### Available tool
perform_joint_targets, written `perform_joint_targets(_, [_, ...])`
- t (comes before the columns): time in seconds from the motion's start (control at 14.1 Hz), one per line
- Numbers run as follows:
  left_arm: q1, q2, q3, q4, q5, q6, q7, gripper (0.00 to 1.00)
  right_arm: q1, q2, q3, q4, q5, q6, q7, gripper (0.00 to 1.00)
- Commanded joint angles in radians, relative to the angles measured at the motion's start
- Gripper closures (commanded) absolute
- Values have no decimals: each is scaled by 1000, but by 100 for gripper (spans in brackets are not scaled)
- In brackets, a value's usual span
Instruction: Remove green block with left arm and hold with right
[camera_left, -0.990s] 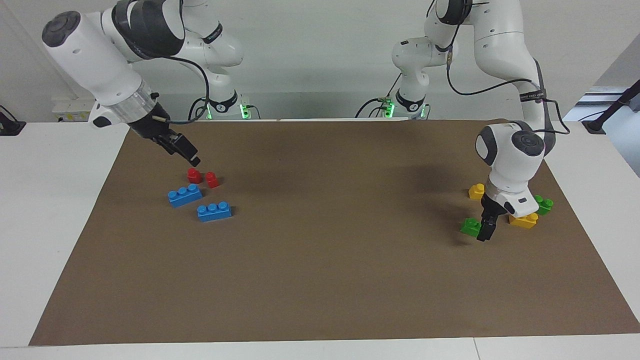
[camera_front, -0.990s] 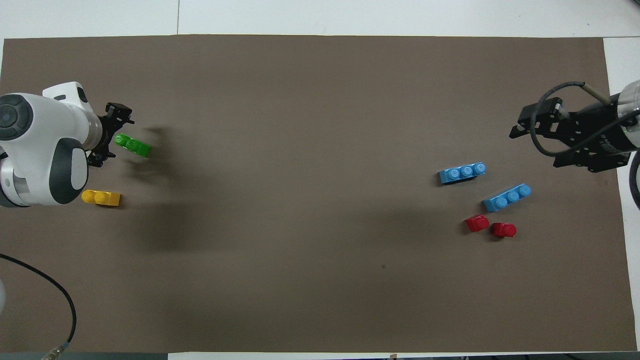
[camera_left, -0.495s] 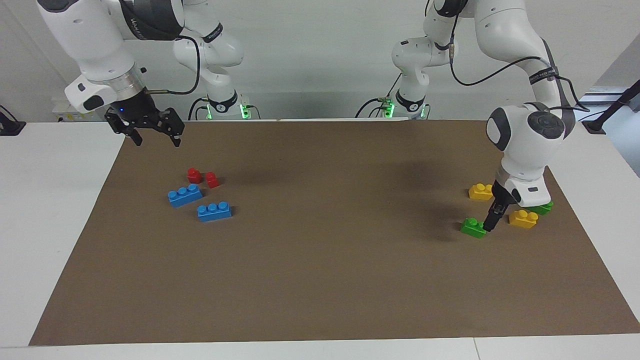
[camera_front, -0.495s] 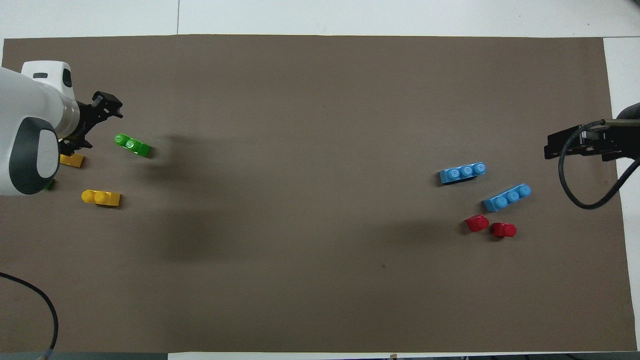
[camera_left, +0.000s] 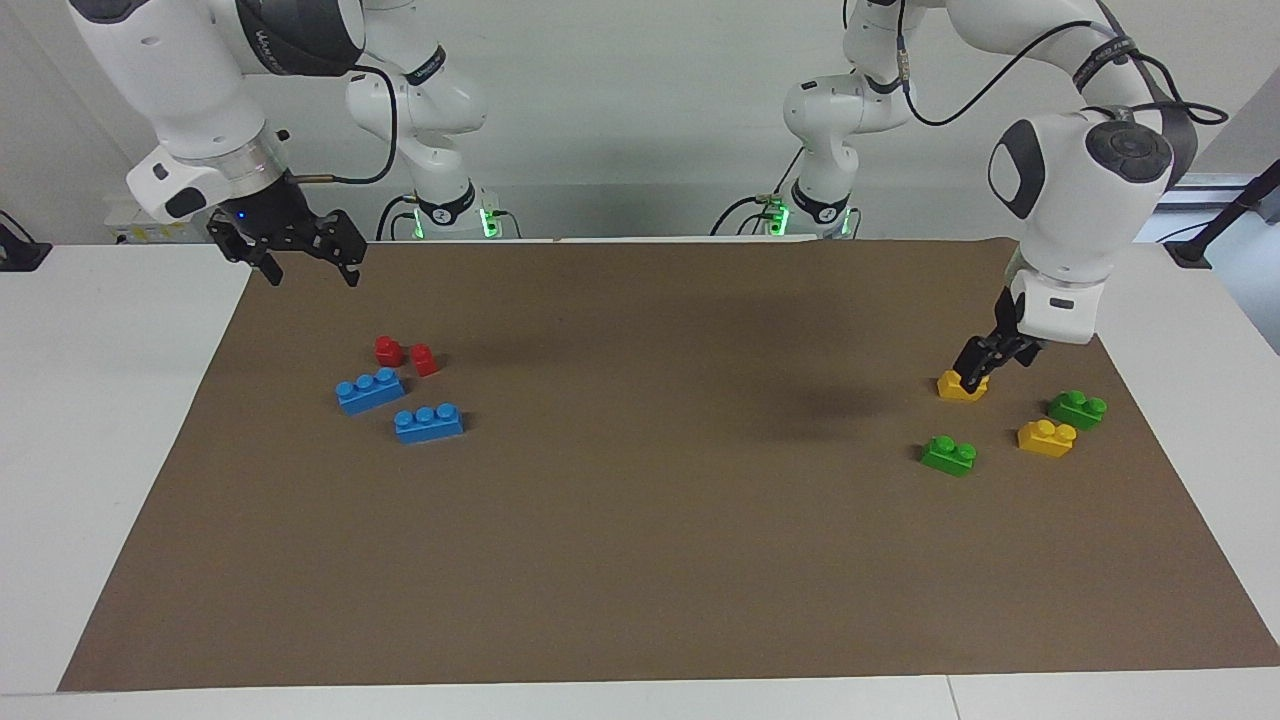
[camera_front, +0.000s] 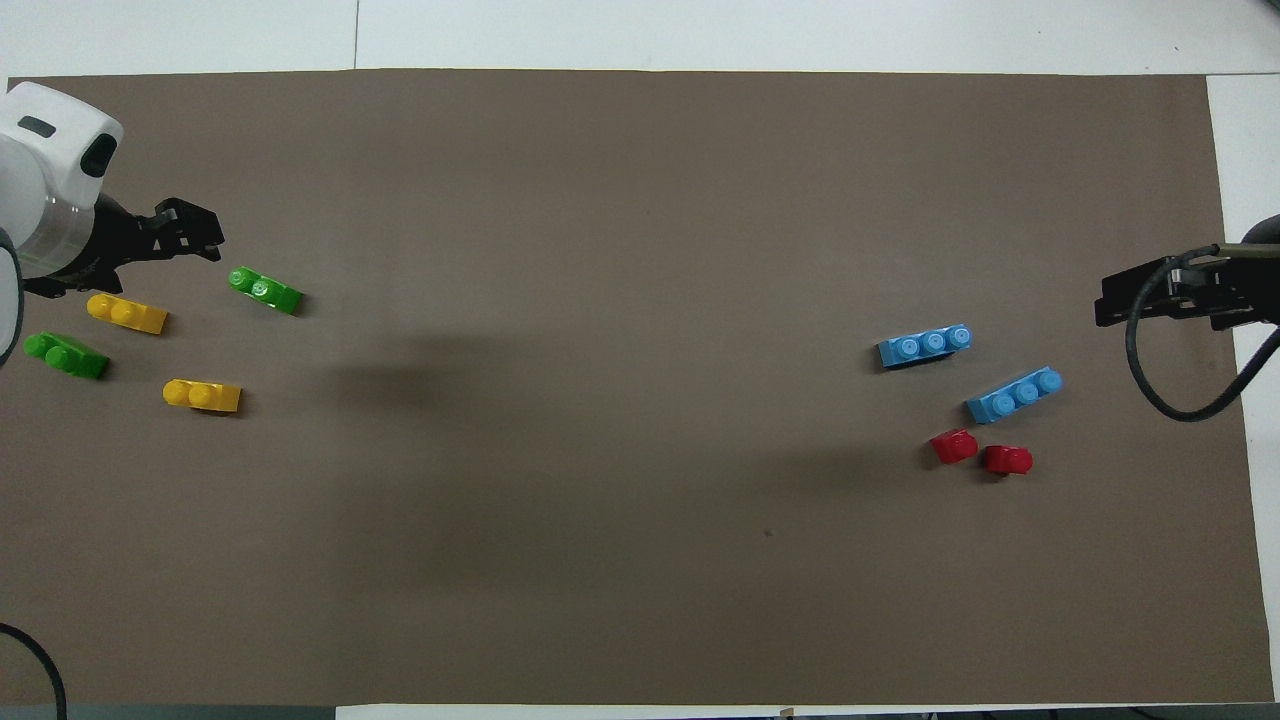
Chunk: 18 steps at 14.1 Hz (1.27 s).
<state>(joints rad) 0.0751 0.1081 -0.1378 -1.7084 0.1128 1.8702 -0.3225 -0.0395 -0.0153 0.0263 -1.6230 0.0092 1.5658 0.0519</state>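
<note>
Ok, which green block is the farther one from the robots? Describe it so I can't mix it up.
On the brown mat, go to the left arm's end, where four small bricks lie. The green block is the one of them farthest from the robots and nearest the mat's middle. The other green brick lies nearer the mat's edge, beside a yellow brick.

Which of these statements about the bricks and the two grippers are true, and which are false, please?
1. The left gripper holds a green brick. False: it is open and holds nothing; both green bricks lie on the mat.
2. The two red bricks lie nearer to the robots than the blue bricks. True.
3. The right gripper is open and empty. True.
4. The yellow bricks are stacked on each other. False: they lie apart.
5. The blue bricks have two studs each. False: three each.
</note>
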Motion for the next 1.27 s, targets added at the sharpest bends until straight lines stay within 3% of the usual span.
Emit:
perform_joint_targets(0.0, [-2,-92,7,-2,-48,-121,193,0,-20,-8,12,-5,-17,-15,-21,0])
perform_joint_targets(0.42, [-3,-168,4,-4,-67,-233,333,0,-19,-8,12,-6,-17,-15,-14,0])
perform_joint_targets(0.71, [8,-179,15,-2,-162,-220,330,0,-17,-8,12,-6,-18,-15,-4,0])
perform_joint_targets(1.2, [8,-182,15,-5,-168,-218,330,0,-19,-8,12,-5,-18,-10,-3,0])
